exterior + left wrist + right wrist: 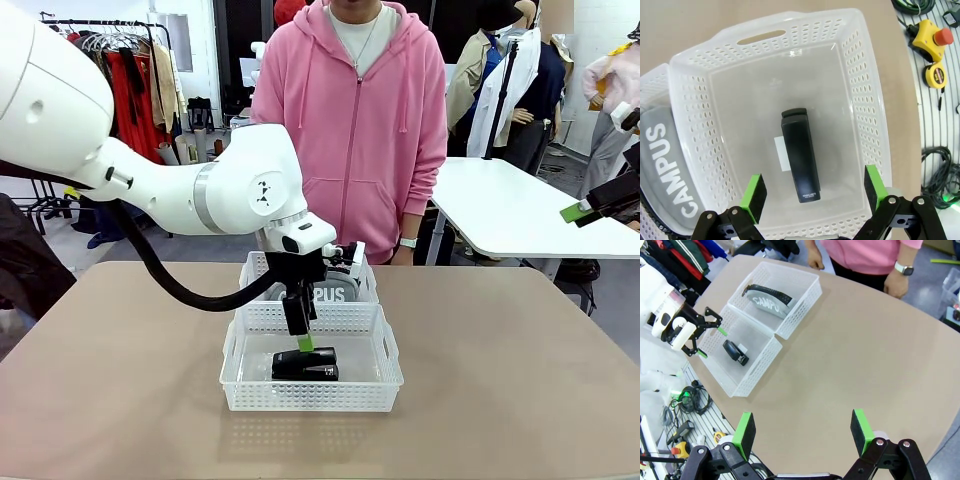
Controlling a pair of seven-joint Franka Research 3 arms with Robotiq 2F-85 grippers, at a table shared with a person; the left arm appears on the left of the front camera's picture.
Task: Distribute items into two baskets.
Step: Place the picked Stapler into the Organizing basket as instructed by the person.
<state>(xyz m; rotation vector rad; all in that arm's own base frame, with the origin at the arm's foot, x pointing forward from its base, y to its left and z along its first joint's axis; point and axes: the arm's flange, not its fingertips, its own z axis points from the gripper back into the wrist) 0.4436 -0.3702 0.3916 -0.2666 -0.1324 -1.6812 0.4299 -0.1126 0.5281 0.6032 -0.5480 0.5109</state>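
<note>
From the front, the left hand [304,342] hangs with fingers apart just above the black stapler [305,366] lying in the near basket [311,396], while the arm hides most of the grey pouch [333,291] in the far basket [254,268], leaving only "PUS" readable. The left wrist view shows the stapler lying free between the spread green pads [754,192], with the pouch cut off at the picture's edge. In the right wrist view the right hand [802,431] hangs open and empty over bare tabletop [860,360], well apart from both touching baskets.
</note>
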